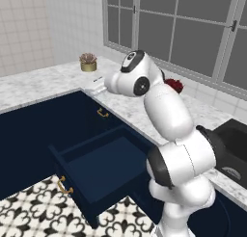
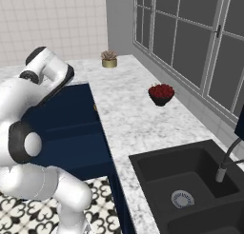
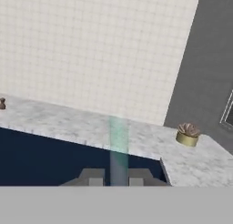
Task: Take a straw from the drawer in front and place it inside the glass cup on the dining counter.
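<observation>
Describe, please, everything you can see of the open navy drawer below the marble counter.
The drawer is a wide, shallow navy-blue box, seemingly painted wood, pulled well out from the cabinet run over the patterned floor. Its flat front carries one brass bar handle. The inside floor that shows is dark and bare; the robot's arm hides its right end. It sits level, below the marble counter, and nothing is seen touching it.

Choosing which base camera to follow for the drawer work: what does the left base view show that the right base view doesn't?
Left base view alone: the brass handle on the drawer's front. Right base view alone: most of the black sink with drain and faucet. Both: the drawer pulled open, its navy inside bare as far as it shows, marble counter, small potted plant, red bowl, windows, patterned floor.
</observation>
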Tool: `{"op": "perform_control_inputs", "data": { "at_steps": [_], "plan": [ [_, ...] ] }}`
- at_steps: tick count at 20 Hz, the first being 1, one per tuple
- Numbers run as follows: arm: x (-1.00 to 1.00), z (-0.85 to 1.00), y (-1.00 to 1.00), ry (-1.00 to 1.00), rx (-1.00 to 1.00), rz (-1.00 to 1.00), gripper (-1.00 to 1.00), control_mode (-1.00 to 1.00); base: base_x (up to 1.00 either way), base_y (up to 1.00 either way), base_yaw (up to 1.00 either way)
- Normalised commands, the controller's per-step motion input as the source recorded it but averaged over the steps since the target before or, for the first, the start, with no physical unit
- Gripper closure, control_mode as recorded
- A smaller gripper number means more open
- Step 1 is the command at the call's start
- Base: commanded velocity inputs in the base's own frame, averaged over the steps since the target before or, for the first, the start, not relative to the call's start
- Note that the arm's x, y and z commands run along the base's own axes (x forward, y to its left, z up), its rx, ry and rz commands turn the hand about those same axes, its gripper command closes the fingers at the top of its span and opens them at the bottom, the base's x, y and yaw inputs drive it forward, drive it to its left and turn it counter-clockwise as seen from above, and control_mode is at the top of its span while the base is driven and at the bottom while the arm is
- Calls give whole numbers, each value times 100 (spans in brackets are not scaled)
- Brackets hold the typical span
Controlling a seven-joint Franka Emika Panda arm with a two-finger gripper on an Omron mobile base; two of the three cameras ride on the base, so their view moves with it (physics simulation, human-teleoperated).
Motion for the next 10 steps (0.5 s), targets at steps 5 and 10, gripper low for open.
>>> {"op": "perform_control_inputs", "data": {
  "at_steps": [5, 10],
  "plan": [
    [-79, 100, -55, 3, 30, -5, 100, -100, 0, 0, 0],
    [-96, 95, -61, 4, 26, -1, 100, -100, 0, 0, 0]
  ]
}}
